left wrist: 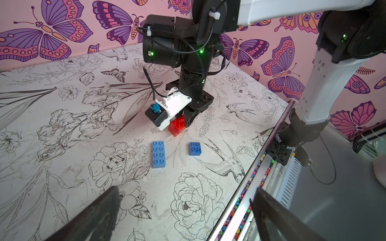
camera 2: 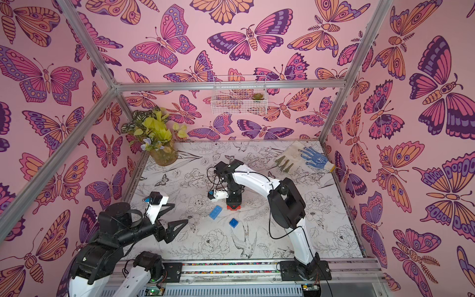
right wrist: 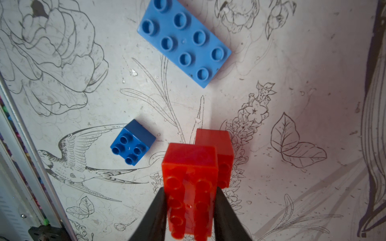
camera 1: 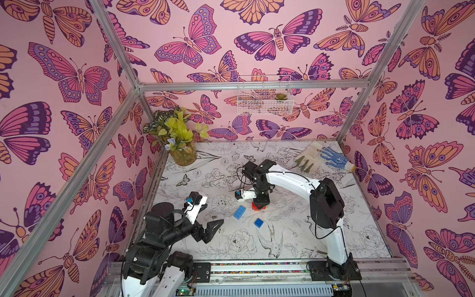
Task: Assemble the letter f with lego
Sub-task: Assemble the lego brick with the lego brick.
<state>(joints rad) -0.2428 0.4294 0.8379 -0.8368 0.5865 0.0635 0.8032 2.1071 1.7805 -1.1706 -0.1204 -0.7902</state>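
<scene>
We see the right claw (right wrist: 190, 189) pinching the long red brick (right wrist: 189, 164), glossy with two rows of studs, over the short red brick (right wrist: 217, 144), just below mid-frame in both top views. The long pale blue brick (camera 1: 239, 212) and small dark blue brick (camera 1: 259, 222) lie loose nearby, apart, and the left claw (left wrist: 186, 188) hangs spread wide at lower left.

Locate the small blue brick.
In a top view the small blue brick lies mid-table, nearer the front rail than the right pincer gripping a red brick, with the long blue brick on its left.
</scene>
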